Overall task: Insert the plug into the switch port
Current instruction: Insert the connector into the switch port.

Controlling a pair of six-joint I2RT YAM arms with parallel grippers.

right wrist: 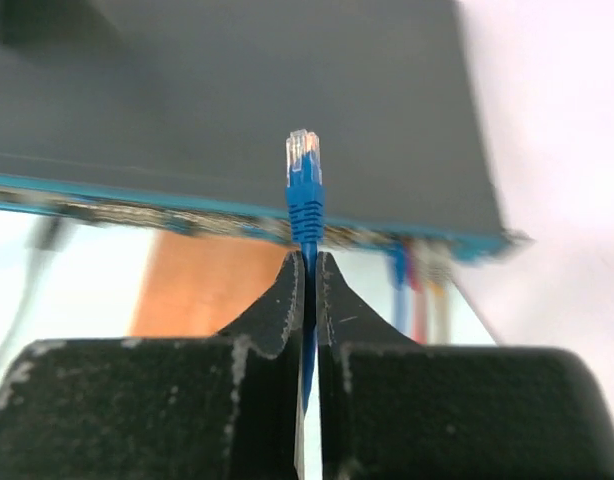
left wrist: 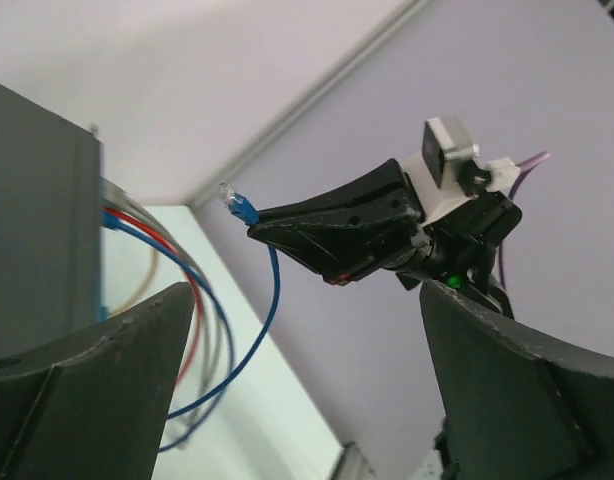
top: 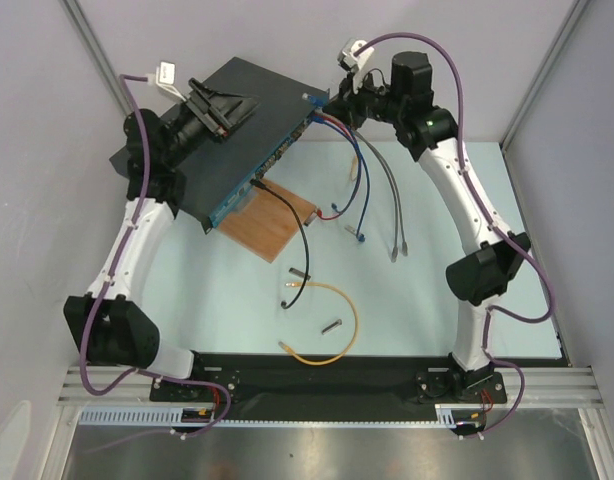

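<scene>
1. The right claw (right wrist: 309, 262) is pressed together on the blue cable (right wrist: 308, 340), just behind the plug (right wrist: 303, 160). The plug stands straight out past the fingertips.
2. The left claw (left wrist: 305, 295) is spread wide with nothing between its fingers. It hovers over the dark top of the switch (top: 247, 130).
3. The switch sits at the far left corner of the surface (top: 437, 300). Its blue face (top: 262, 165) runs diagonally and looks toward the near right.
4. The plug is at the far end of that face, so the right arm is the nearer one. Its long axis points at the switch, roughly square to the blue strip.
5. In the right wrist view the tip lies over the dark top, above the port row. It probably needs to drop before going in. The gap to the face cannot be told.
6. The seated cables (right wrist: 417, 280) just beside it could snag.
</scene>
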